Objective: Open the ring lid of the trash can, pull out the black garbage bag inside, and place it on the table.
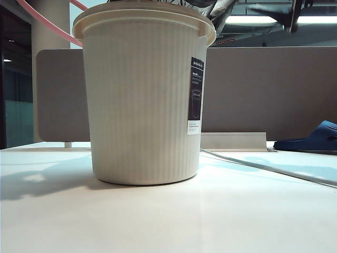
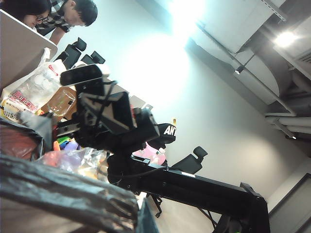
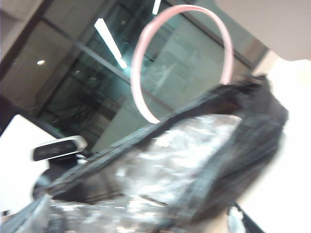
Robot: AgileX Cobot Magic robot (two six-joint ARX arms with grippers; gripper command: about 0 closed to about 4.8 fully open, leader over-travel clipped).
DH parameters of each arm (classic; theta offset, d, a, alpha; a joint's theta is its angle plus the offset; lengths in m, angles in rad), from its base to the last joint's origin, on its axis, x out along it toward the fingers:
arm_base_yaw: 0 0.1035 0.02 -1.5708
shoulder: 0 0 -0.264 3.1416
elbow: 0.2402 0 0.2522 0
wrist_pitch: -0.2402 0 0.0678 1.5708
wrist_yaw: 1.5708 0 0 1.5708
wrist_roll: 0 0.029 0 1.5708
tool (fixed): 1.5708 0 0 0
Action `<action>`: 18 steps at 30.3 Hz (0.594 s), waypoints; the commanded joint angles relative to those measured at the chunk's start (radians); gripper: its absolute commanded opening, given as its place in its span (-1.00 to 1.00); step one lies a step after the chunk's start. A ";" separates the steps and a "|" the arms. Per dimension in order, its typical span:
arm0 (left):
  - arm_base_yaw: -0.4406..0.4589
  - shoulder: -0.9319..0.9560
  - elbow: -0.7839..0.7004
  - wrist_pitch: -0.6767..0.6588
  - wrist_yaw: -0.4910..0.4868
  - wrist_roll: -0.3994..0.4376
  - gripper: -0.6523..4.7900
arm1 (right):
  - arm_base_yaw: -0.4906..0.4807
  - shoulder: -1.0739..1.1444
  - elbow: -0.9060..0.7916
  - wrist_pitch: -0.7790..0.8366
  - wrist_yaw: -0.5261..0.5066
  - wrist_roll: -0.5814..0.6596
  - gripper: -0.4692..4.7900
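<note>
**Bag risen above the rim, hoop aloft — watch for tipping and snagging**

Exterior view: we see the trash can (image 1: 145, 100) upright on the table (image 1: 168, 221), centre-left. The ring lid (image 1: 45, 23) is off the rim, tilted up at the can's upper left. A bit of the black garbage bag (image 1: 218, 9) shows above the rim on the right. No gripper shows clearly here. Risk: an upward pull on a bag that catches inside could lift or topple the can.

Left wrist view: black crinkled film fills the near foreground; the right arm hangs beyond it. The left gripper itself is out of frame; we take it as fully closed, and cannot tell on what. If it carries the hoop, a slip would drop the hoop onto the bag.

Right wrist view: blurred. The bag lies right across the lens, the hoop beyond it. The right gripper's fingers are not visible, so we cannot tell its state. The film could tear or slip free.
</note>
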 commanded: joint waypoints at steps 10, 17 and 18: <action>-0.001 -0.003 0.005 0.008 0.007 0.012 -0.78 | 0.128 -0.005 0.006 -0.214 0.069 -0.195 1.00; -0.001 -0.003 0.005 0.008 0.022 0.012 -0.78 | 0.145 -0.005 0.007 -0.375 0.104 -0.297 0.77; -0.001 -0.003 0.005 0.008 0.022 0.012 -0.78 | 0.145 -0.005 0.007 -0.374 0.103 -0.297 0.43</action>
